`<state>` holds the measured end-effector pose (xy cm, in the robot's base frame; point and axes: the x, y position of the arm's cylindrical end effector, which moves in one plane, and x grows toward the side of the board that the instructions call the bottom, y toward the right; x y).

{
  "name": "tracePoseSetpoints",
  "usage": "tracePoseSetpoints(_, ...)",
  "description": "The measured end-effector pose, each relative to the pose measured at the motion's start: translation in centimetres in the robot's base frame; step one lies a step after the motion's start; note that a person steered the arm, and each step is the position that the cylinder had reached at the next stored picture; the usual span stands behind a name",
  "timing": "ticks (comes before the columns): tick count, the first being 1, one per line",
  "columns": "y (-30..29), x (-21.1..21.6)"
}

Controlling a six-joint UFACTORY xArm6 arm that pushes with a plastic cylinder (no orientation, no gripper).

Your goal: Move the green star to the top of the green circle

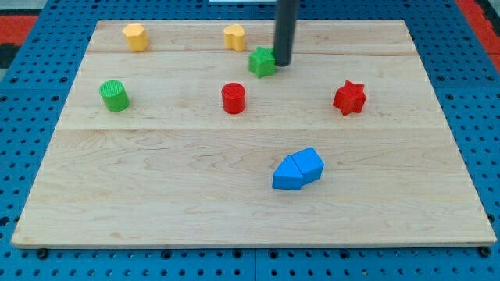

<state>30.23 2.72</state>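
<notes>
The green star (262, 61) lies near the view's top centre of the wooden board. My tip (282, 63) stands right against the star's right side, touching it or nearly so. The green circle (114, 95) stands far off at the view's left, lower than the star. The dark rod rises straight up out of the view's top.
Two yellow blocks (135, 36) (234, 37) sit along the top, the second just left of the star. A red cylinder (233, 98) stands below the star, a red star (349, 97) at the right. Two blue blocks (298, 169) lie together at the lower centre.
</notes>
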Motion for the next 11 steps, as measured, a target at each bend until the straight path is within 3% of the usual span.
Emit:
tracePoseSetpoints(3, -14.6, -0.6)
tracePoseSetpoints(5, -14.9, -4.3)
tracePoseSetpoints(7, -17.2, -0.5)
tracePoseSetpoints(8, -21.4, -0.5)
tracePoseSetpoints(11, -22.6, -1.0)
